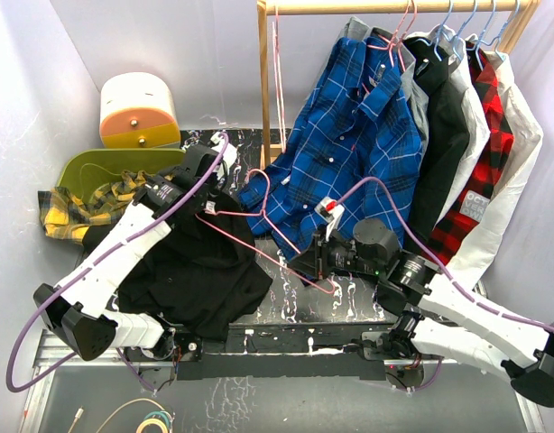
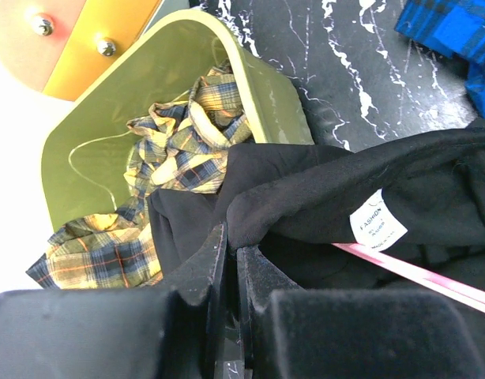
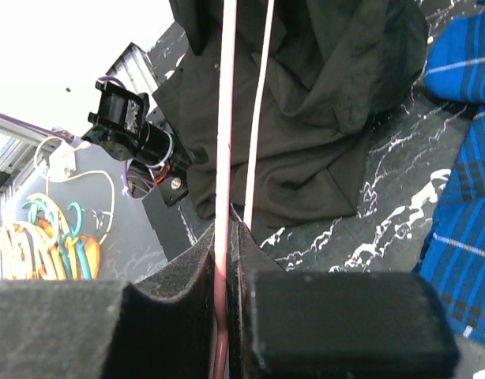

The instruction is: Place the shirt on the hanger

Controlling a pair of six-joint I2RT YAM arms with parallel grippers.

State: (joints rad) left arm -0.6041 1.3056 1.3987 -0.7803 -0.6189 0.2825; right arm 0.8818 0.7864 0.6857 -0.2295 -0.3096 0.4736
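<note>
The black shirt (image 1: 191,271) hangs in a bunch over the table's left side, held up at its collar. My left gripper (image 1: 203,194) is shut on a fold of the black shirt (image 2: 345,181) beside its white label. The pink hanger (image 1: 259,236) lies tilted between the arms, with one end reaching into the shirt. My right gripper (image 1: 306,262) is shut on the pink hanger's wire (image 3: 223,118), which runs straight up from the jaws toward the shirt (image 3: 321,103). A stretch of the hanger (image 2: 416,272) also shows under the collar in the left wrist view.
A green bin (image 1: 87,171) at the left holds a yellow plaid shirt (image 1: 74,203). A wooden rack (image 1: 394,7) at the back carries a blue plaid shirt (image 1: 349,144) and other garments. A white and orange box (image 1: 137,110) stands behind the bin.
</note>
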